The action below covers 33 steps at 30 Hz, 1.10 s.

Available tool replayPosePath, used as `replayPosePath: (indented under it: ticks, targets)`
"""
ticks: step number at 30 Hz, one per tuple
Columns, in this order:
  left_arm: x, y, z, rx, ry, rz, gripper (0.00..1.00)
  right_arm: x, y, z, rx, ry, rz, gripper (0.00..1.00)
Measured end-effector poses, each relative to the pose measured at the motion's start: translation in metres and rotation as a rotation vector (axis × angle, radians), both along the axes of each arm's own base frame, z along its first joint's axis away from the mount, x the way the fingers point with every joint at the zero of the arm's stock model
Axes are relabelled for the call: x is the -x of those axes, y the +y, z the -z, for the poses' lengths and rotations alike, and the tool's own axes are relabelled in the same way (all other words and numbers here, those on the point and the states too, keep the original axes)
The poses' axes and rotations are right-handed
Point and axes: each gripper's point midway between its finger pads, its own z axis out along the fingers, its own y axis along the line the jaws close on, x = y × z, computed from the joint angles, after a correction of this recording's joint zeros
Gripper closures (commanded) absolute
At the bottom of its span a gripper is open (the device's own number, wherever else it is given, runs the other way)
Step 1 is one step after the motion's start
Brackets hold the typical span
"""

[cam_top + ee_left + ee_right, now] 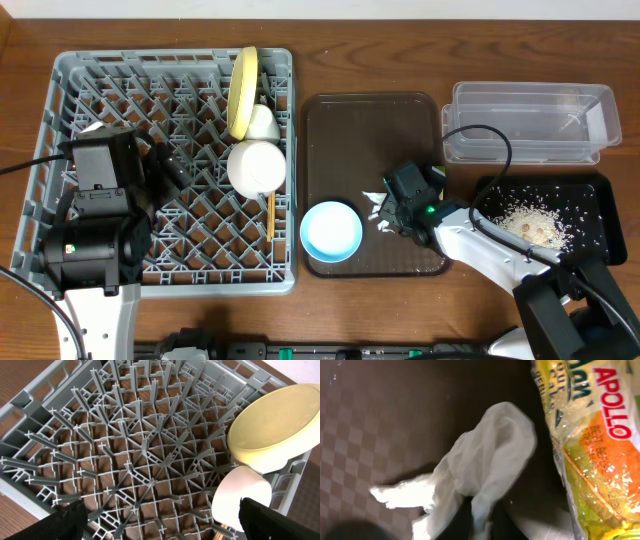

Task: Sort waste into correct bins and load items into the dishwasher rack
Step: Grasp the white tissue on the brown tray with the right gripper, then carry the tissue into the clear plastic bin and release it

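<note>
Your right end effector (388,212) is pinched shut on the white paper napkin (485,470), low in the middle of the brown tray (370,140). The snack wrapper (590,445) lies just beside the napkin, on its right in the wrist view. Your left end effector (170,522) hangs wide open, holding nothing, over the grey dishwasher rack (170,57) at the left. The yellow plate (243,88) stands on its edge there.

A glossy, crinkled plastic snack wrapper (590,445), soft matt paper napkin (485,470), checker-textured brown tray (375,425), matt grey plastic rack (200,283).
</note>
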Motion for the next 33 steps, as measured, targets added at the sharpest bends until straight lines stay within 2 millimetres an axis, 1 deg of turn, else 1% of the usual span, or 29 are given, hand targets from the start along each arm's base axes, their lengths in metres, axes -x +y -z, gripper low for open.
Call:
replayPosePath:
  ticks: [4, 6, 7, 8, 10, 12, 13, 14, 15, 17, 18, 20, 21, 22, 25, 27, 30, 31, 33]
  targets:
    - [0.0, 0.0, 0.0, 0.0, 0.0, 0.0, 0.03, -0.001, 0.0, -0.002, 0.004, -0.004, -0.012, 0.99]
    - [0.0, 0.0, 0.0, 0.0, 0.0, 0.0, 0.03, -0.005, 0.003, -0.011, 0.008, -0.026, -0.044, 0.99]
    - [0.0, 0.0, 0.0, 0.0, 0.0, 0.0, 0.03, -0.01, 0.005, -0.021, 0.009, -0.049, -0.069, 0.99]
    - [0.0, 0.0, 0.0, 0.0, 0.0, 0.0, 0.03, -0.017, 0.007, -0.035, 0.005, -0.085, -0.091, 0.99]
    - [0.0, 0.0, 0.0, 0.0, 0.001, 0.0, 0.03, -0.035, 0.01, -0.074, -0.001, -0.181, -0.123, 0.99]
    - [0.0, 0.0, 0.0, 0.0, 0.0, 0.0, 0.03, -0.056, 0.002, -0.123, 0.0, -0.299, -0.116, 0.99]
    - [0.0, 0.0, 0.0, 0.0, 0.0, 0.0, 0.03, -0.066, -0.008, -0.152, 0.007, -0.365, -0.1, 0.99]
    - [0.0, 0.0, 0.0, 0.0, 0.0, 0.0, 0.03, -0.073, -0.018, -0.176, 0.017, -0.421, -0.081, 0.99]
    - [0.0, 0.0, 0.0, 0.0, 0.0, 0.0, 0.03, -0.077, -0.027, -0.192, 0.027, -0.458, -0.065, 0.99]
    - [0.0, 0.0, 0.0, 0.0, 0.0, 0.0, 0.03, -0.085, -0.056, -0.225, 0.07, -0.539, -0.012, 0.99]
    - [0.0, 0.0, 0.0, 0.0, 0.0, 0.0, 0.03, -0.086, -0.069, -0.233, 0.091, -0.556, 0.01, 0.99]
    - [0.0, 0.0, 0.0, 0.0, 0.0, 0.0, 0.03, -0.088, -0.104, -0.24, 0.146, -0.565, 0.073, 0.99]
    - [0.0, 0.0, 0.0, 0.0, 0.0, 0.0, 0.02, -0.088, -0.116, -0.238, 0.165, -0.556, 0.095, 0.99]
    - [0.0, 0.0, 0.0, 0.0, 0.0, 0.0, 0.03, -0.089, -0.135, -0.235, 0.192, -0.539, 0.133, 0.99]
    - [0.0, 0.0, 0.0, 0.0, 0.0, 0.0, 0.03, -0.091, -0.174, -0.225, 0.241, -0.499, 0.213, 0.99]
    - [0.0, 0.0, 0.0, 0.0, 0.0, 0.0, 0.03, -0.094, -0.19, -0.216, 0.256, -0.475, 0.233, 0.99]
    - [0.0, 0.0, 0.0, 0.0, 0.0, 0.0, 0.03, -0.109, -0.198, -0.202, 0.258, -0.464, 0.199, 0.98]
    - [0.0, 0.0, 0.0, 0.0, 0.0, 0.0, 0.03, -0.113, -0.199, -0.197, 0.256, -0.459, 0.183, 0.95]
    - [0.0, 0.0, 0.0, 0.0, 0.0, 0.0, 0.03, -0.122, -0.195, -0.179, 0.259, -0.427, 0.128, 0.86]
